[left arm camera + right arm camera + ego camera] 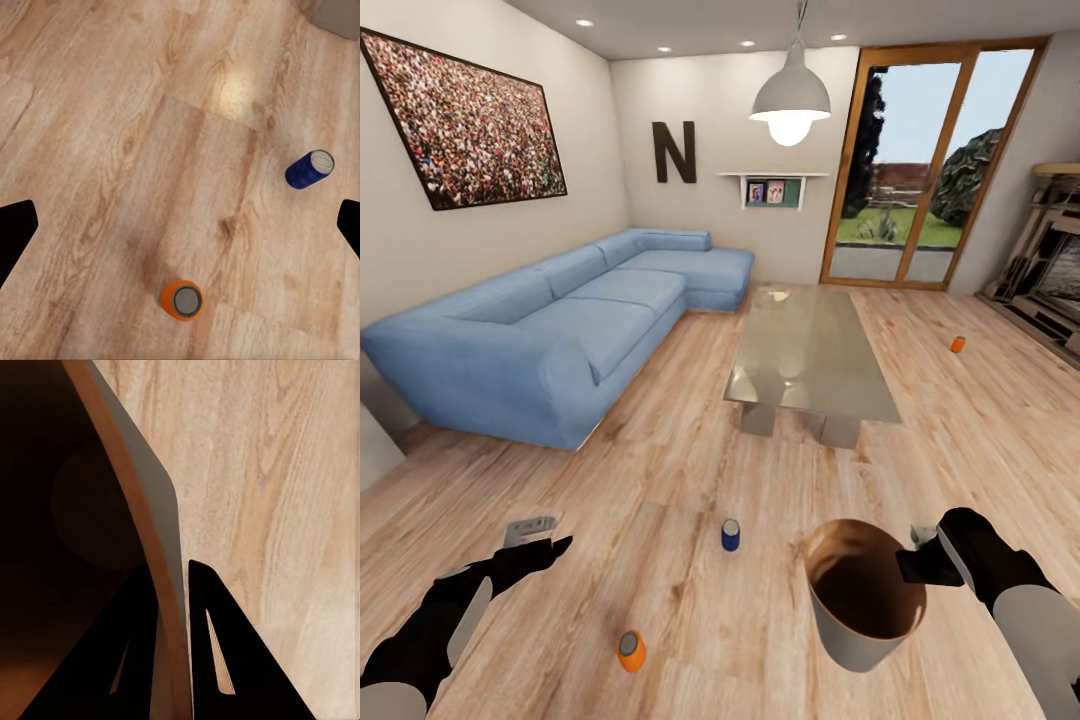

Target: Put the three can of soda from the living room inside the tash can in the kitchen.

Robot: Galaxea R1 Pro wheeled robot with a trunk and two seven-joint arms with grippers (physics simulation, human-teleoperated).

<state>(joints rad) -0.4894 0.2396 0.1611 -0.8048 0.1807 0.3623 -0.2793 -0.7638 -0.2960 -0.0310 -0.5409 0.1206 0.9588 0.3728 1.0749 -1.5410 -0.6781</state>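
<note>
Head view: living room with wood floor [660, 450], where a blue corner sofa [560, 330] is seen at ten o'clock and a glass coffee table [810, 350] just right of centre, with glazed doors [920, 170] behind it at one o'clock and a fireplace [1055, 260] at three o'clock. A dark blue can [731, 536] is stood upright on the floor just below centre; an orange can [631, 650] is stood at six o'clock, near the left gripper [545, 545], which is held above the floor at seven o'clock, spread and empty. A second orange can [957, 344] is stood well apart at three o'clock, right of the table. The trash can [865, 595] is held at five o'clock, tilted with its mouth towards the camera, its rim pinched by the right gripper [920, 560]. Left wrist view: the left gripper's fingertips [16, 229] are seen at opposite edges, wide apart, with the floor below; the orange can [181, 299] is shown top-on between them, and the dark blue can [309, 169] is shown further off, beside one fingertip's side. Right wrist view: the right gripper [174, 607] is clamped on the trash can's wall [161, 547], one finger inside the dark interior and one outside, over bare floor.
</note>
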